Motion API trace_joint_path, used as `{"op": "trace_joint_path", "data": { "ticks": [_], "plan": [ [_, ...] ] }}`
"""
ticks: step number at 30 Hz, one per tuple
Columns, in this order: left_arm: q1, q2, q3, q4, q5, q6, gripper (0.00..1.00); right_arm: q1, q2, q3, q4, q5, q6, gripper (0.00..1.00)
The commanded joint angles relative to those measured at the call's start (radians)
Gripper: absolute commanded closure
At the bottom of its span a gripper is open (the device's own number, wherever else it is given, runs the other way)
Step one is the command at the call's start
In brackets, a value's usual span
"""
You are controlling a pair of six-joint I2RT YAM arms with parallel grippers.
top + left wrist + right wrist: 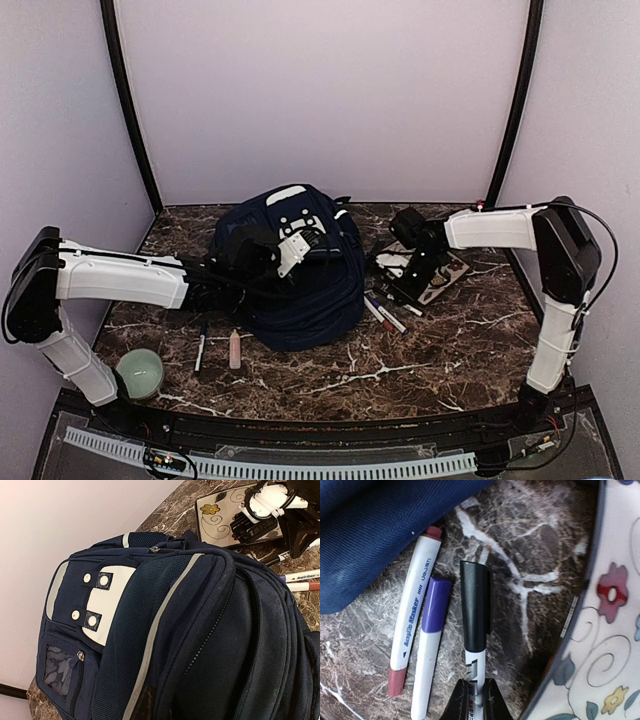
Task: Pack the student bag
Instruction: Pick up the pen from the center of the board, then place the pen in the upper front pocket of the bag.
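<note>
1. Starting nearest the arm bases: on the desk (450, 360) in front of the student bag (300, 290) lie a dark pen (200, 352) and a pinkish tube (235, 350). A green round thing (140, 372) sits off the bag's front-left.
2. Right of the bag, the right claw (471, 700) is pinching the barrel of the black-capped marker (475, 605). I cannot tell whether the marker is off the desk.
3. The marker's long axis runs straight away from the claw, cap leading. It lies roughly parallel to the purple-capped marker (431, 630) and the red-capped marker (415, 615), which are on its bag side.
4. Key relation: the bag lies left of the right claw, past the cap ends. The right arm is the nearer one. Judgement: the carry goes leftward and up over the bag's side.
5. The left claw (305, 250) is on top of the bag, pressed together. Its fingers do not show in its own view, and I cannot tell whether it is nipping fabric or a zipper pull.
6. The left claw's view shows an open mouth on the bag. Hidden: the flowered tray (610, 630), right of the bag, is partly covered by the right arm.
</note>
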Motion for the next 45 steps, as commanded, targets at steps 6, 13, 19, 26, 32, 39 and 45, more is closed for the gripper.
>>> {"op": "trace_joint_path", "data": {
  "ticks": [6,13,19,26,32,39,45],
  "plan": [
    [-0.001,-0.073,0.031,0.032,0.03,-0.056,1.0,-0.02,-0.144,0.041,-0.03,-0.097,-0.061,0.96],
    [0.002,-0.072,0.075,0.035,0.073,-0.089,1.0,-0.001,-0.229,0.07,0.021,-0.158,-0.171,0.96],
    [0.019,-0.066,0.142,-0.004,0.122,-0.112,1.0,0.083,-0.256,0.101,0.047,-0.117,-0.289,0.96],
    [0.072,-0.062,0.251,-0.118,0.264,-0.166,1.0,0.211,-0.276,0.101,0.098,0.007,-0.449,0.96],
    [0.116,-0.065,0.31,-0.181,0.367,-0.193,1.0,0.309,-0.268,0.087,0.197,0.126,-0.554,0.96],
    [0.14,-0.053,0.358,-0.235,0.446,-0.211,1.0,0.428,-0.176,0.106,0.385,0.321,-0.72,0.96],
    [0.149,-0.049,0.385,-0.27,0.493,-0.221,1.0,0.466,-0.082,0.052,0.636,0.453,-0.894,0.96]
  ]
}}
